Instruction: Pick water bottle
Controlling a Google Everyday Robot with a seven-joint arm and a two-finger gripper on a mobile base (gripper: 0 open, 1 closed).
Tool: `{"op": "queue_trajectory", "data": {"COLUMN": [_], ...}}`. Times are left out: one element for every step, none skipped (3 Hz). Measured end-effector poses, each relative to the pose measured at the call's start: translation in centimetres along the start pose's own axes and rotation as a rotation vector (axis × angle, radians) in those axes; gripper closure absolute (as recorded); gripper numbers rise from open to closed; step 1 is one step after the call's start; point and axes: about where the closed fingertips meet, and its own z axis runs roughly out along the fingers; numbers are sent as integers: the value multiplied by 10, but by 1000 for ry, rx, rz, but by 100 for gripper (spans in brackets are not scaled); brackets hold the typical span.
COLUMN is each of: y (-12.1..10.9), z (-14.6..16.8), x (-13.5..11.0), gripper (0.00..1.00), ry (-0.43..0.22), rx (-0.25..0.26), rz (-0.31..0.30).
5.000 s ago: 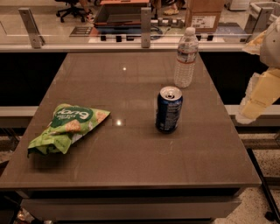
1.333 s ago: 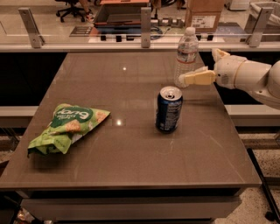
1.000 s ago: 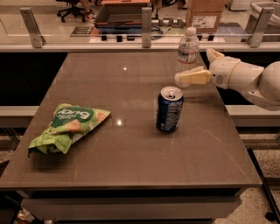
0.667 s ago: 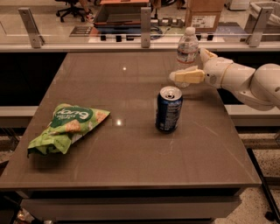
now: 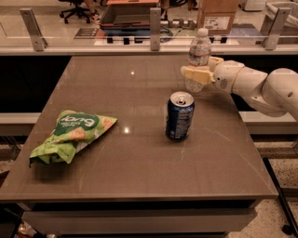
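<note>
Brown glossy worktop (image 5: 139,181), ceiling lights reflected in it. Behind its far edge is a low glass barrier on metal posts (image 5: 155,28). Beyond that, office floor with a chair (image 5: 74,7) and a cardboard box (image 5: 216,14).

On the worktop:
- Green chip bag (image 5: 72,135) lying flat, left side.
- Blue soda can (image 5: 179,116) upright, right of centre, opened top.
- Water bottle (image 5: 200,46) upright near the far right edge, well behind the can, white cap on.

White arm (image 5: 260,86) reaches in from the right. Cream claw (image 5: 198,70) sits at the bottle's mid-height, part of it crossing in front just below the label band, touching or just about. Can't tell whether it is spread or clamping the bottle. Bottle base looks to be on the worktop.
</note>
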Motion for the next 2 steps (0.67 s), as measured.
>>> {"op": "queue_trajectory", "data": {"y": [2,4], "z": [2,5], "x": [0,-1], "gripper": [64,88], "ry": [0,-1], "rx": [-4,-8], "rz": [0,0]}}
